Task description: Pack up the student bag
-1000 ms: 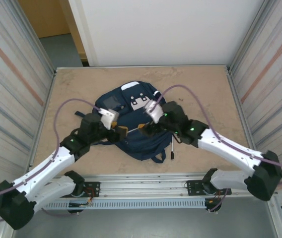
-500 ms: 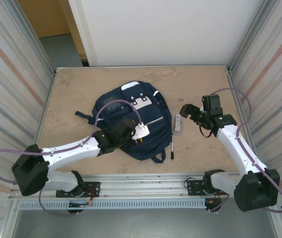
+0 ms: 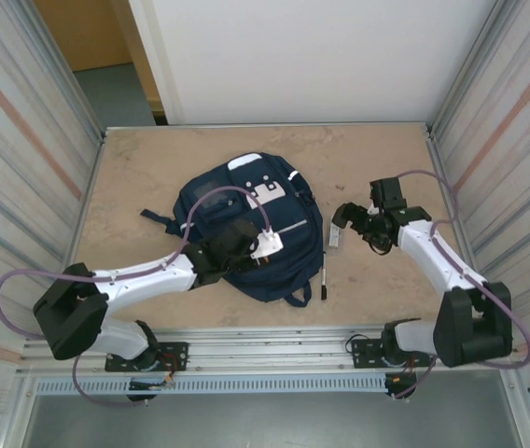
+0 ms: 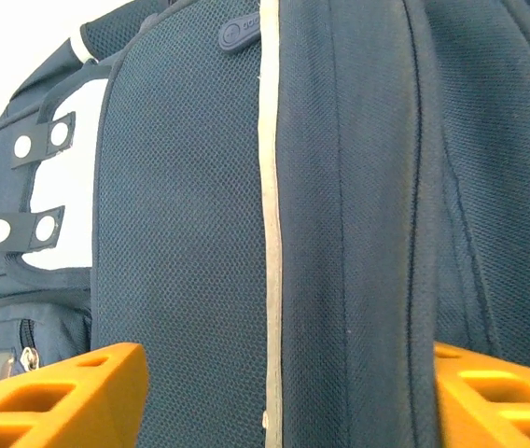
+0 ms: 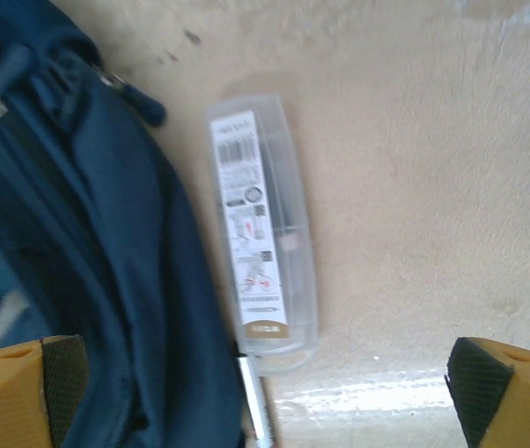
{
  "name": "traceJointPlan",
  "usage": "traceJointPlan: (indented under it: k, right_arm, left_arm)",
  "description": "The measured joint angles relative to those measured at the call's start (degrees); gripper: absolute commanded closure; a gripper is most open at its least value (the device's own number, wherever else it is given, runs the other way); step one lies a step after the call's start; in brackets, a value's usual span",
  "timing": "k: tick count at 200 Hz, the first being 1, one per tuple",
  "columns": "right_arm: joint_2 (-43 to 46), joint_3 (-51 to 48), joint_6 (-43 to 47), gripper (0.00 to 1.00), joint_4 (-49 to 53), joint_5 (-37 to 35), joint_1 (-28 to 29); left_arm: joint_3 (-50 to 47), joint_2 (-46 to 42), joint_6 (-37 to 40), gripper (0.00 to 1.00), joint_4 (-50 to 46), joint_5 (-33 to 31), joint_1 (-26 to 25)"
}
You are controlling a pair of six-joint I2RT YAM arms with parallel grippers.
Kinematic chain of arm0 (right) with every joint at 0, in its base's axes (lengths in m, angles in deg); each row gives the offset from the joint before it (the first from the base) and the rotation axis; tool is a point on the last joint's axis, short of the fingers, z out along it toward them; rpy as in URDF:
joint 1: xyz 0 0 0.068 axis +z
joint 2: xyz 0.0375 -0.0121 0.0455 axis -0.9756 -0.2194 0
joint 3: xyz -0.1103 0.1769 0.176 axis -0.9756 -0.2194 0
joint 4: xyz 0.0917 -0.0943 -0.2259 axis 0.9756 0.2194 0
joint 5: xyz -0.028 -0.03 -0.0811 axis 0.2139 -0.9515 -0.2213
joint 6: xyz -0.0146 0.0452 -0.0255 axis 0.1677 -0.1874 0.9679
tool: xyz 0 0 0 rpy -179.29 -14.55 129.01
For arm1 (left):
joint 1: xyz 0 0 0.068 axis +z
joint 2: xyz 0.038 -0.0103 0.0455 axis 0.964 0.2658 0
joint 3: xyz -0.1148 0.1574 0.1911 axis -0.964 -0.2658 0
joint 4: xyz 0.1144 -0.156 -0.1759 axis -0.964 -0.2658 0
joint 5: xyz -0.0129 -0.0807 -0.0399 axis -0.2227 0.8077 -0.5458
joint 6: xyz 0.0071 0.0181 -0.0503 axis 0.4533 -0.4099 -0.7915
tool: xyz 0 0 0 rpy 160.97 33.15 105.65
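**Desk:** What have we got?

**Operator:** The backpack (image 3: 237, 219) lies flat in the middle of the table (image 3: 153, 168), front up. I see no open mouth on it. My left gripper (image 4: 284, 397) sits low over its front panel with the jaws partly apart. They straddle the pale stripe (image 4: 270, 233), and I can't see any fabric pinched. My right gripper (image 5: 270, 378) hangs over a clear plastic case (image 5: 265, 233), jaws spread as wide as they go and empty.

**Desk:** Where's the trouble?

**Operator:** Mostly on the right, I reckon. The case lies just beside the bag's edge, so the jaw on that side could catch cloth instead of plastic. The case looks smooth and slick, and an off-centre squeeze might shoot it across the table. A pen (image 3: 323, 278) lies at its near end, and a careless descent could knock it away.

**Desk:** And the left?

**Operator:** If I close there, I may only bunch the panel and drag the bag over the case. With no pocket open, nothing goes in.
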Motion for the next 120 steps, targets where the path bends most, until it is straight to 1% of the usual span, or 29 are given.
traceJointPlan:
  k: [10,21,24,28,54,67,74,84,94,102,120]
  right_arm:
    - [-2.36,0.00,0.74,0.02,0.02,0.17,0.28]
    - [-4.70,0.20,1.73,0.03,0.11,0.07,0.81]
    - [-5.46,0.37,2.01,0.03,0.28,0.02,1.09]
    - [-6.36,0.63,2.29,0.03,0.39,-0.09,1.40]
    - [-12.48,4.02,4.20,0.04,0.92,-1.57,4.83]
    - [-15.23,6.21,4.74,0.07,1.27,-2.45,6.38]
    - [-16.63,7.30,4.96,0.10,1.33,-2.93,6.95]
    - [-18.36,8.61,5.05,0.17,1.38,-3.43,7.19]
    - [-20.02,9.68,5.42,0.19,1.38,-4.07,7.06]
    - [-21.62,10.62,5.84,0.24,1.49,-4.52,6.95]
    - [-24.61,12.04,6.27,0.28,1.42,-4.96,6.73]
  left_arm:
    - [0.02,0.13,-0.28,0.68,0.07,-0.13,0.35]
    - [0.22,0.22,-0.90,0.86,-0.04,-0.15,0.85]
    - [0.31,0.22,-1.07,0.93,-0.20,-0.17,0.98]
    - [0.48,0.22,-1.38,1.00,-0.39,-0.15,1.22]
    - [2.23,-0.13,-3.43,1.00,-1.97,-0.13,1.86]
    - [2.27,-1.25,-4.74,1.00,-2.21,0.00,2.05]
    - [2.27,-2.05,-5.57,1.00,-2.27,0.09,2.29]
    - [2.27,-3.26,-6.86,1.00,-2.38,0.52,2.84]
    - [2.27,-4.52,-8.35,1.00,-2.56,0.94,3.72]
    - [2.25,-5.66,-9.55,1.00,-2.80,1.51,4.63]
    - [1.44,-8.55,-12.00,1.00,-3.04,3.17,6.78]
